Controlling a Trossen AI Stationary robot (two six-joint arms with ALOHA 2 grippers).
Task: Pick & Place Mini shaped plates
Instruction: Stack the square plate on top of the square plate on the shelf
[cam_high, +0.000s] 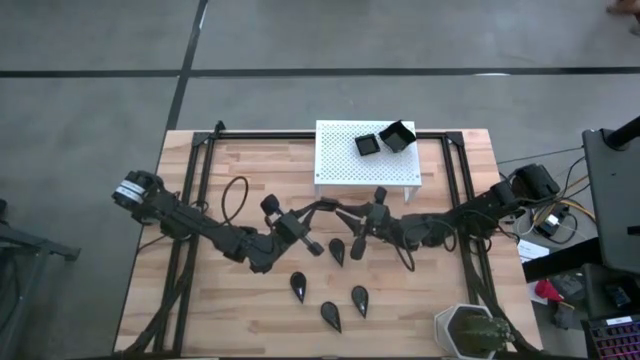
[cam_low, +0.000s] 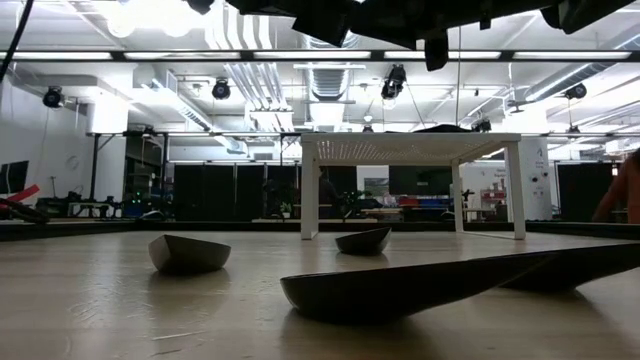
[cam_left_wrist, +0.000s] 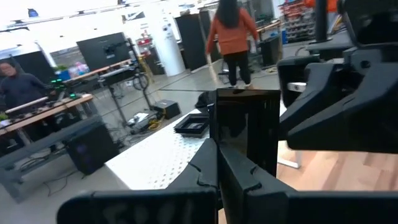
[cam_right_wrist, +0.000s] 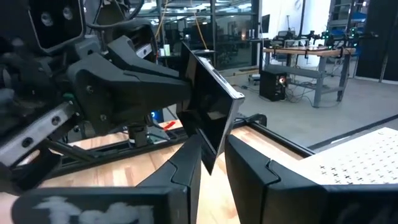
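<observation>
Holding one square plate (cam_right_wrist: 208, 121) above the table (cam_high: 240, 310), left gripper (cam_left_wrist: 219, 163) pinches its rim and right gripper (cam_right_wrist: 211, 163) is still part open at its edge; releasing out of step risks twisting or dropping it short of the white stand (cam_high: 340, 165)

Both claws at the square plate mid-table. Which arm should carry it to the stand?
Right, probably. The left claw grips the square plate, the right claw meets its edge, and the white stand's two plates sit toward the right arm's side.
</observation>
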